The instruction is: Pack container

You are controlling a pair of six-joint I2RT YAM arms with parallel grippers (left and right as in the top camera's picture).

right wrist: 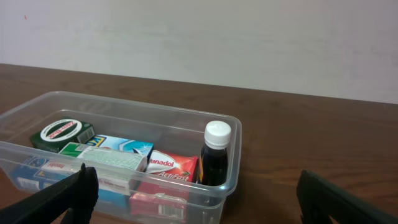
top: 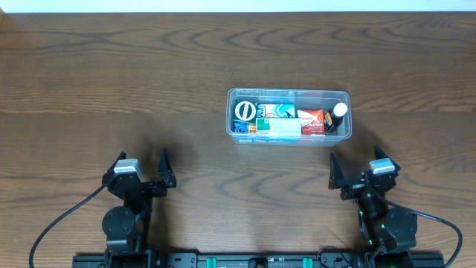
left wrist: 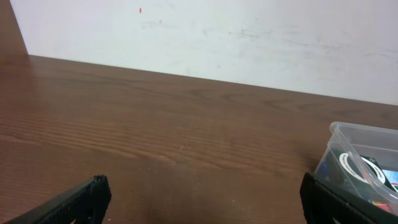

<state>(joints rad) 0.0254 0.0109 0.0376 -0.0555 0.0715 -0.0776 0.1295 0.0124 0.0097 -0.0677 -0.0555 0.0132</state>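
Left hand (left wrist: 204, 191) spread wide, brown wooden table (left wrist: 155, 124), white wall (left wrist: 249, 37) behind, corner of clear container (left wrist: 357, 129) at right

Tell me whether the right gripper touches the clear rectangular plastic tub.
Apart: the overhead view shows bare wooden table between the right gripper and the clear plastic tub.

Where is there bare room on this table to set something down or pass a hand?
Bare table lies left of the container, right of it, and in the strip between it and the left claw and right claw, both open. Behind it too, up to the far edge. The container itself is crowded: boxes and a white-capped bottle fill its floor.
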